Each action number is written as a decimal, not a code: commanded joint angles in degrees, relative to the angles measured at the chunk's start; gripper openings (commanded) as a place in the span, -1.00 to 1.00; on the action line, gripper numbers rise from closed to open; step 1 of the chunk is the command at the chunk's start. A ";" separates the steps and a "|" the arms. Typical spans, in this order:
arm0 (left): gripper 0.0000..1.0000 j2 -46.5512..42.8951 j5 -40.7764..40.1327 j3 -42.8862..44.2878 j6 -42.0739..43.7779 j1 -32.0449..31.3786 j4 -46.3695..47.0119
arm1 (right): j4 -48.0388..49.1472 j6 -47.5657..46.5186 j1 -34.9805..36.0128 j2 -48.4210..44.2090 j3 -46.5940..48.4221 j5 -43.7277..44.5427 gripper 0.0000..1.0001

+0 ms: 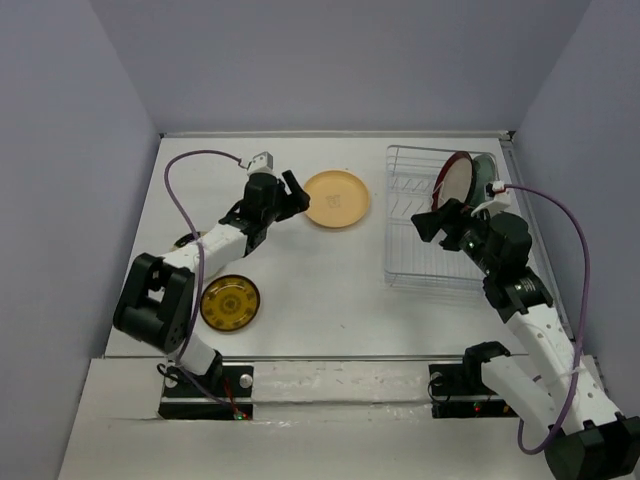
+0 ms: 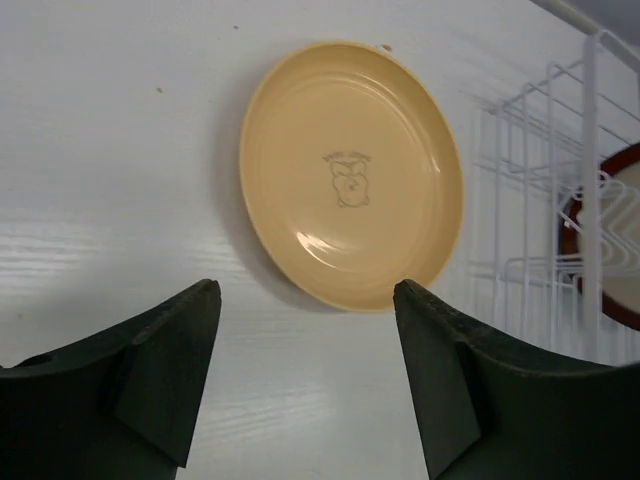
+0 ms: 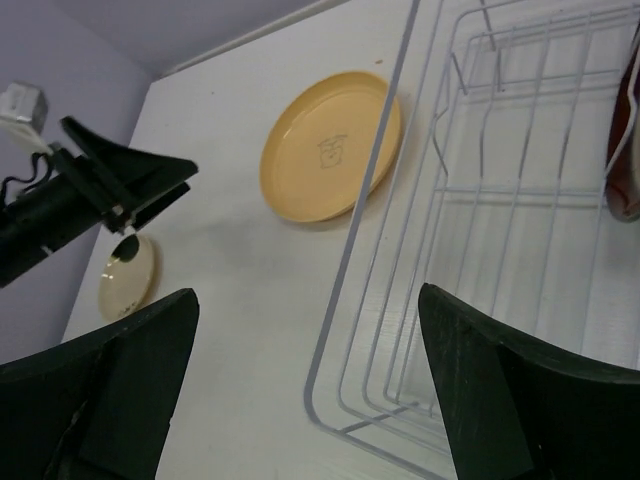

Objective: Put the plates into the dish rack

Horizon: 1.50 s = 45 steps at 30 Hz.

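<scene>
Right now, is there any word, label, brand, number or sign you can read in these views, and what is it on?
No readable text in any view.
Peach-orange plate: a small outline emblem at its centre, a drawing with no letters that can be made out.
Amber-yellow plate: a ring pattern only, too small to tell whether there is any lettering.
Dish rack: bare white wire, no label visible.

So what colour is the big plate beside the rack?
Peach-orange plate, small drawing in its middle; left wrist view shows it best.

No text can be read anywhere (the peach-orange plate point(image 2: 300, 130) bears only a small emblem point(image 2: 348, 180)).
</scene>
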 commanded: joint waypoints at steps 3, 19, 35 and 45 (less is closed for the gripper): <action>0.50 13.02 -10.14 13.44 6.52 -0.34 -3.86 | 7.19 2.31 0.67 -2.99 -2.83 -9.81 0.91; -0.62 32.72 -8.21 28.15 10.66 0.89 -9.24 | 10.71 1.16 1.20 -0.88 -5.91 -14.03 0.87; -0.89 -13.57 -11.46 -3.04 8.73 -0.77 -0.80 | 13.97 -3.05 7.35 11.69 3.66 -25.47 0.87; -0.89 -37.49 -3.03 -16.50 5.83 -3.68 -2.30 | 12.12 -5.34 19.47 20.29 13.33 -21.35 0.95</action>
